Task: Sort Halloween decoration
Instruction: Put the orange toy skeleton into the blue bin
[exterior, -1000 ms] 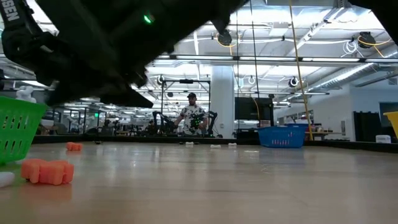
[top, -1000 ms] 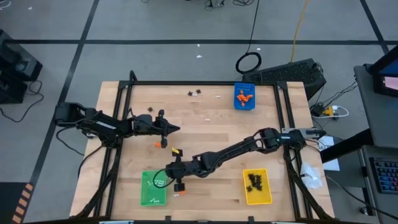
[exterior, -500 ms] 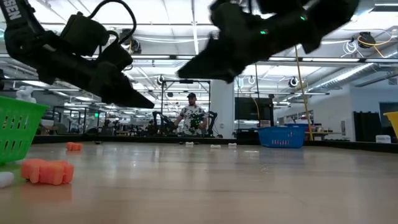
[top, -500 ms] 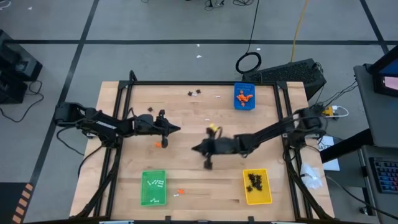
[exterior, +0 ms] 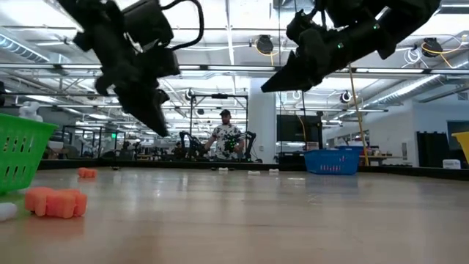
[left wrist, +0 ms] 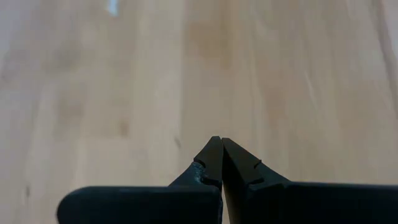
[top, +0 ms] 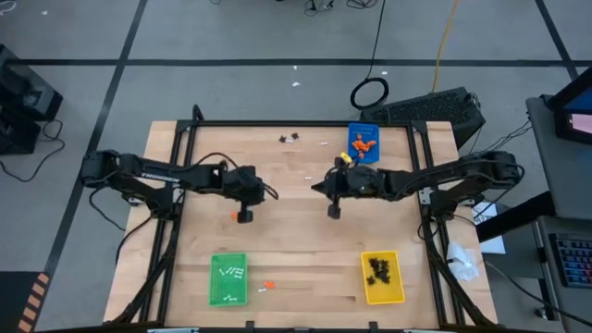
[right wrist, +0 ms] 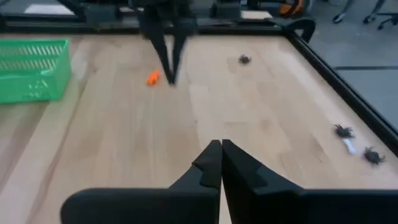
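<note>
Left claw (top: 244, 215) was pinched together, empty, tips pointing down over the tabletop (top: 296, 259) just beside a loose orange lump (top: 233, 216); right claw (top: 333, 213) was likewise closed on nothing, hanging mid-table. Rest of the Halloween decoration was scattered: black spiders (top: 289, 139) near the far edge, another orange piece (top: 269, 284) and a white bone (top: 261, 289) by the green tray (top: 228, 278), more already sorted in the blue tray (top: 363, 144) and yellow tray (top: 382, 277). Pieces looked light, hard plastic, likely to skid or flick out of a pinch; best bet was to straddle the lump's widest part, tips right at the wood, and close slowly
</note>
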Motion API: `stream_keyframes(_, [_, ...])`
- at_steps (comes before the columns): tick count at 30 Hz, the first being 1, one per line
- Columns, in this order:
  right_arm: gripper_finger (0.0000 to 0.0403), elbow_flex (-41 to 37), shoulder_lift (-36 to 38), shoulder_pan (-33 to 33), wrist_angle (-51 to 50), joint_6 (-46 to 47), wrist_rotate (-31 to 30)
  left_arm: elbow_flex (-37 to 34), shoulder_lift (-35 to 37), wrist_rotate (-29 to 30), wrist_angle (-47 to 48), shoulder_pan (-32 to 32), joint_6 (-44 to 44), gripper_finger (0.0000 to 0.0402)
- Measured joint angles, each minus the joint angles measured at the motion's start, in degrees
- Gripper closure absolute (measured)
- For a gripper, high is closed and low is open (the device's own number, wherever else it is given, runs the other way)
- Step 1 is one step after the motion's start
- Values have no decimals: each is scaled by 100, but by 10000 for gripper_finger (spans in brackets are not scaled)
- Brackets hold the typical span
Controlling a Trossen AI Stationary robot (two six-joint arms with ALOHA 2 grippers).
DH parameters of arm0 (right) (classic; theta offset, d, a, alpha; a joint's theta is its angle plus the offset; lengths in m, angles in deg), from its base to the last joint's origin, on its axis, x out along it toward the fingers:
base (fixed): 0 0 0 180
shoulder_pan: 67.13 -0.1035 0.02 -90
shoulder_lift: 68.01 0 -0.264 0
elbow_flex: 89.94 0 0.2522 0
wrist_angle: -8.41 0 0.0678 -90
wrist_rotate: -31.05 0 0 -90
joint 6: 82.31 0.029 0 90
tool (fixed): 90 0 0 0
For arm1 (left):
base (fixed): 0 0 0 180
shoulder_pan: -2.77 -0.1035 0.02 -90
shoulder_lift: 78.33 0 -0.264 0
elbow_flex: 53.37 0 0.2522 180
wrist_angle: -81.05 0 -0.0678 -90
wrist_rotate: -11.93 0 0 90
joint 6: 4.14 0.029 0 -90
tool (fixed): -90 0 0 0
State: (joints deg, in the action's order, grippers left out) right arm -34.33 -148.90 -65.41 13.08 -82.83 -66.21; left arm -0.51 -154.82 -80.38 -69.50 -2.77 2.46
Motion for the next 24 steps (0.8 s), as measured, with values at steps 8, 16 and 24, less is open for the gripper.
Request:
stream_keyframes(8, [403, -2, 178, 19, -361, -183, -6, 731, 0, 35, 2625, 571, -137, 400])
stream_keyframes(16, [403, -2, 173, -55, -440, -65, -11, 731, -171, 128, 3075, 1099, -731, 338])
stream_keyframes(24, [403, 0, 173, -152, -366, -98, -9, 692, -762, 479, 3111, 1283, -380, 239])
